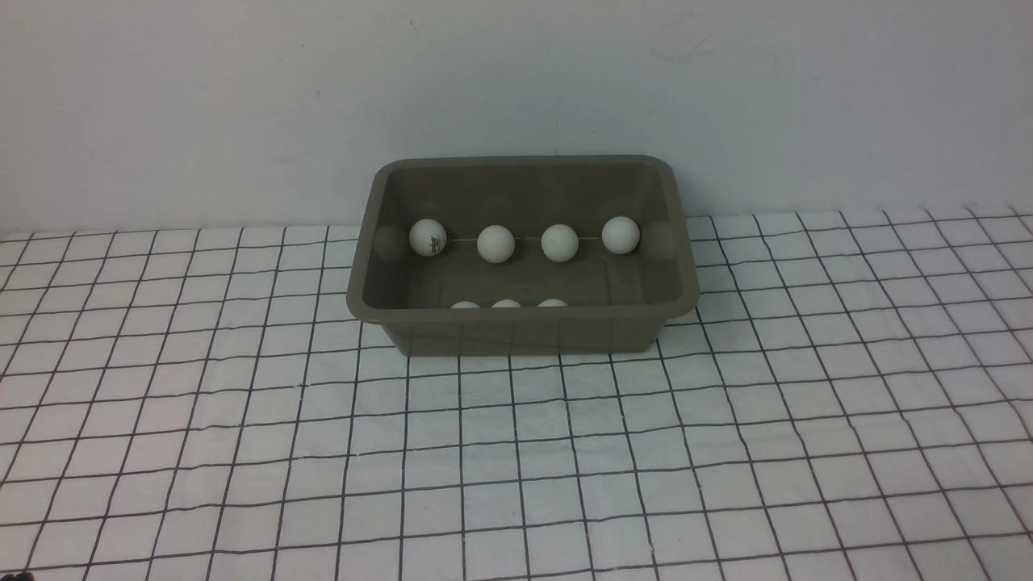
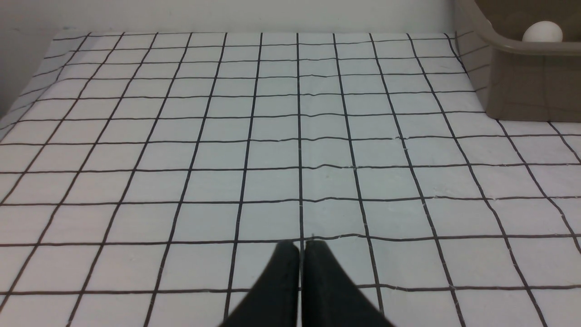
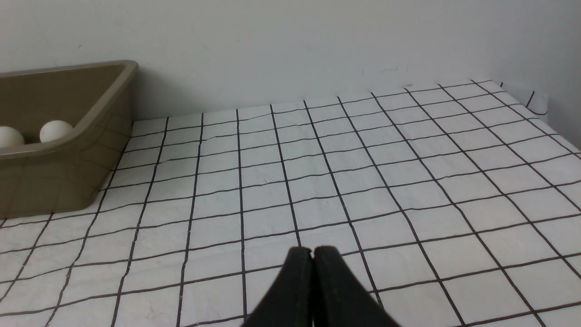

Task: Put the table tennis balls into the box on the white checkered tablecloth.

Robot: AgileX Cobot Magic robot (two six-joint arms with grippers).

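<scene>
Ahead of both grippers, well apart from either, the box [image 1: 523, 257] sits on the white checkered tablecloth [image 1: 516, 452] holding all seven table tennis balls [image 1: 495, 244]. By my judgement nothing remains to pick; staying clear is best. Left gripper [image 2: 301, 247] and right gripper [image 3: 312, 253] hang low over bare cloth, jaws pressed together, empty.

One marking found: a small dark print on the leftmost ball [image 1: 428, 237] of the far row in the box [image 1: 367, 274], front view; the print sits near the middle of the ball's face; its letters are too small and blurred to read; no other text, label, brand, number or sign can be read in any view.
</scene>
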